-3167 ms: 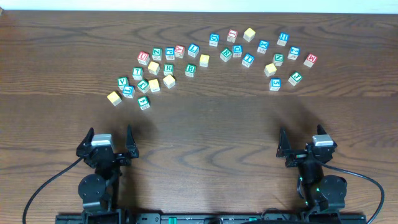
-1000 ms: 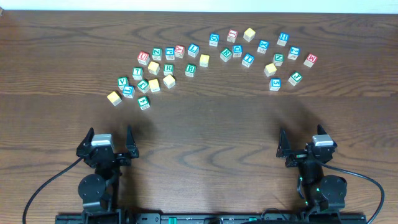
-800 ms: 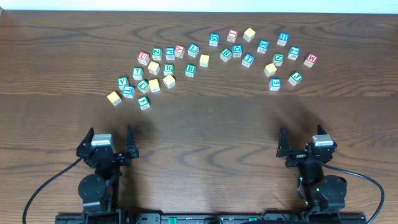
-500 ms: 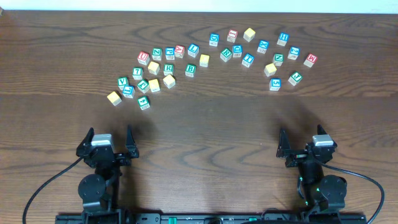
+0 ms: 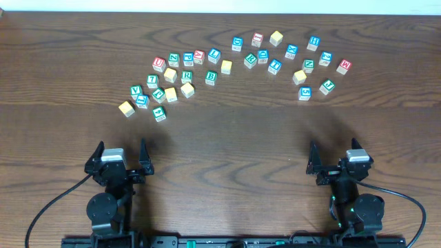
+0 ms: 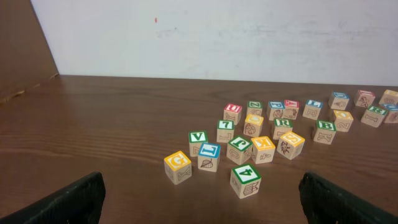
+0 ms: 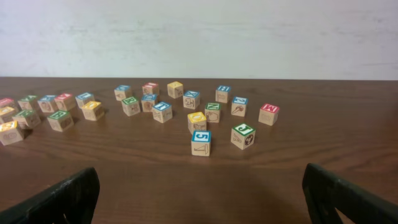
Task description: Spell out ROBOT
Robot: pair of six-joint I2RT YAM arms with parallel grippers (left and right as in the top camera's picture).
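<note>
Wooden blocks point(image 5: 211, 78): thirty-one, with seventeen in left cluster, fourteen in right; grippers point(image 5: 121, 146) point(image 5: 333, 146): two; table point(image 5: 220, 151): one

1. A dark, wood-grain worktop point(image 5: 227, 145) runs back to a pale wall point(image 6: 217, 37).
2. In the left cluster, the green 4 cube point(image 6: 245, 179) sits nearest the front, apart from its neighbours.
3. The green V cube point(image 6: 198, 140) stands just beside a blue-lettered cube point(image 6: 209, 155).
4. The red U cube point(image 6: 232, 112) is at the back of that cluster, with the green 7 cube point(image 6: 225, 129) just in front of it.
5. In the right cluster, the blue 5 cube point(image 7: 201, 142) and the green J cube point(image 7: 243, 135) sit foremost, near each other but apart.
6. A red-lettered cube point(image 7: 268, 113) stands farthest right.
</note>
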